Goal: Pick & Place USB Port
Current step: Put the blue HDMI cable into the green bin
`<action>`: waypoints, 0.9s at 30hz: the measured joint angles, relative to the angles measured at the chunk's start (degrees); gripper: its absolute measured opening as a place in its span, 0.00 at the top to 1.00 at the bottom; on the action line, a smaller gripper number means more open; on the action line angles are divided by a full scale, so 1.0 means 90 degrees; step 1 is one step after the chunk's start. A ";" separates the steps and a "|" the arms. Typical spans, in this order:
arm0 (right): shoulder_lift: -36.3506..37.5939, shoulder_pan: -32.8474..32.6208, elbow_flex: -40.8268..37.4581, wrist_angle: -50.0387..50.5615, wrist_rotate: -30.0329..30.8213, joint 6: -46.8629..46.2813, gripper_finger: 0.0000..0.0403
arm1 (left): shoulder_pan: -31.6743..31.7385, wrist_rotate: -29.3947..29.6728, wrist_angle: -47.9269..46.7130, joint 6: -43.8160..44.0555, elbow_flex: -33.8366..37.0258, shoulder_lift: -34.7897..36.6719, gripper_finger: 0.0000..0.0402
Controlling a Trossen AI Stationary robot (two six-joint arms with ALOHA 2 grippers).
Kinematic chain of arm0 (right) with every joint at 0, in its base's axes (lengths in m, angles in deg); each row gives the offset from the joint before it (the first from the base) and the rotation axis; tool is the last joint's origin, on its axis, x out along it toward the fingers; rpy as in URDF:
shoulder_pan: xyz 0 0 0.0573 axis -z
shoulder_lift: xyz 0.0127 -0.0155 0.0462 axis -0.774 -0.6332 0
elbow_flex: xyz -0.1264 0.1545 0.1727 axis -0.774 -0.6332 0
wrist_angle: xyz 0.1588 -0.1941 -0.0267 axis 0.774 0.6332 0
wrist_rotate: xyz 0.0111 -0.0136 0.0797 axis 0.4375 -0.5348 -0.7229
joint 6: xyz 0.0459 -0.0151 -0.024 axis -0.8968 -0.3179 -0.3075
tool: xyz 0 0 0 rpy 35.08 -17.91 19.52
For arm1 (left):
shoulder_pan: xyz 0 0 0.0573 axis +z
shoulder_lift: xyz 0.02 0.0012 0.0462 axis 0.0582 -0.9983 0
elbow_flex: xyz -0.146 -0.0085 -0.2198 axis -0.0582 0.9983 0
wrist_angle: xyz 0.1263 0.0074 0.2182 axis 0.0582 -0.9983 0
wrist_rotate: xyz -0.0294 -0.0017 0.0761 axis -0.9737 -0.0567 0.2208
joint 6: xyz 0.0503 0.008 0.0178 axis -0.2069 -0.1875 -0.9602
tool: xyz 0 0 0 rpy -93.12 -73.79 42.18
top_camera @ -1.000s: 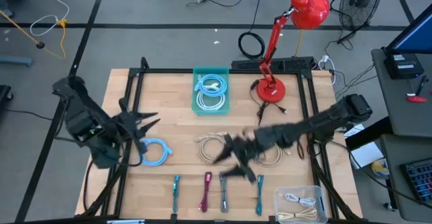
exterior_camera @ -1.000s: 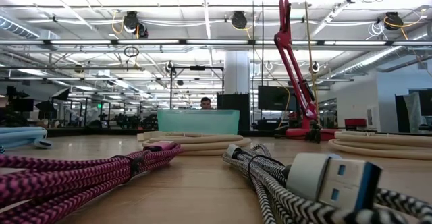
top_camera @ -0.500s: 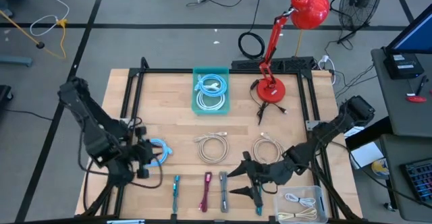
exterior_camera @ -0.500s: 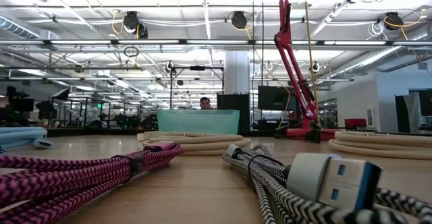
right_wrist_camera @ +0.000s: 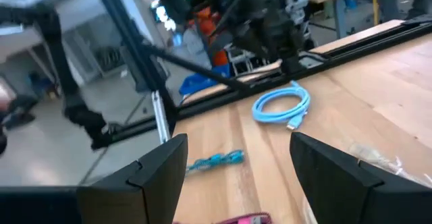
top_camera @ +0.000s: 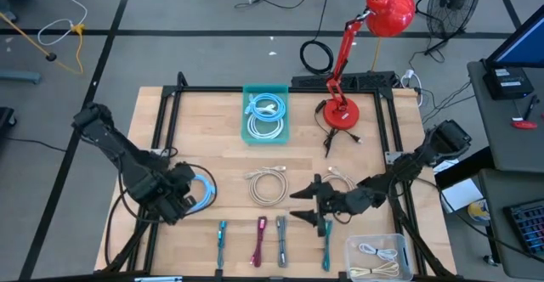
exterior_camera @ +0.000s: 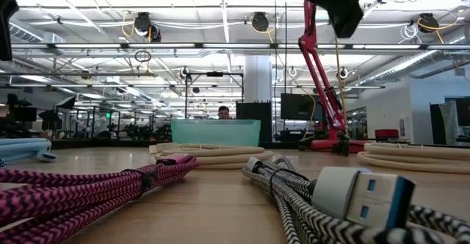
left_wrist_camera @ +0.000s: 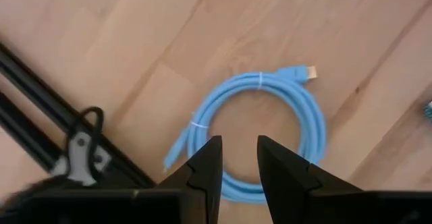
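A light-blue coiled USB cable point(top_camera: 204, 188) lies flat on the wooden table at the left. My left gripper point(left_wrist_camera: 238, 163) hangs just above it, pointing down, its fingers a little open over the coil's near side with nothing between them. My right gripper point(top_camera: 308, 204) hovers part open over the table's near middle, pointing level toward the left edge and touching nothing. Beneath it lie a row of bundled cables: teal point(top_camera: 222, 239), pink point(top_camera: 258, 241), black-and-white point(top_camera: 281, 241) and teal point(top_camera: 326, 246).
Two white coils point(top_camera: 268, 186) point(top_camera: 340, 188) lie mid-table. A teal bin point(top_camera: 266, 115) with coiled cables stands at the far edge, beside a red lamp point(top_camera: 344, 112). A clear bin point(top_camera: 380, 256) with white cables sits near right. A black frame point(top_camera: 161, 146) borders the table.
My left gripper has come down toward the blue coil and tipped from pointing sideways to pointing down. My right gripper has sunk lower over the near middle of the table, now showing at the top of the low view; it stays part open.
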 joint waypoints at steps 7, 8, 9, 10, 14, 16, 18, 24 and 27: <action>0.0000 0.0116 -0.0358 -0.0672 -0.0204 -0.0052 0.36 | -0.0044 0.0133 0.0622 -0.2626 0.0556 -0.0145 0.76; 0.0000 0.0118 -0.0358 -0.0676 -0.0209 -0.0052 0.36 | -0.0035 0.0133 0.0759 -0.2888 0.0715 -0.0155 0.76; 0.0000 0.0119 -0.0358 -0.0686 -0.0226 -0.0054 0.36 | 0.0000 0.0122 0.0891 -0.3073 0.0886 -0.0164 0.76; 0.0000 0.0119 -0.0358 -0.0688 -0.0248 -0.0063 0.36 | 0.0061 0.0117 0.0960 -0.3160 0.1042 -0.0168 0.76; 0.0000 0.0149 -0.0358 -0.0747 -0.0343 -0.0077 0.36 | 0.0355 0.0121 0.0974 -0.3078 0.1447 -0.0148 0.76; 0.0000 0.0170 -0.0358 -0.0749 -0.0340 -0.0077 0.36 | 0.0472 0.0134 0.1040 -0.3077 0.1515 -0.0144 0.76; 0.0000 0.0203 -0.0358 -0.0770 -0.0342 -0.0077 0.36 | 0.0626 0.0107 0.1229 -0.3131 0.1557 -0.0141 0.76; 0.0000 0.0211 -0.0358 -0.0774 -0.0342 -0.0079 0.36 | 0.1086 -0.0303 0.2010 -0.3668 0.1895 -0.0141 0.76; 0.0000 0.0209 -0.0358 -0.0771 -0.0346 -0.0081 0.36 | 0.1266 -0.0260 0.2188 -0.3814 0.2110 -0.0141 0.76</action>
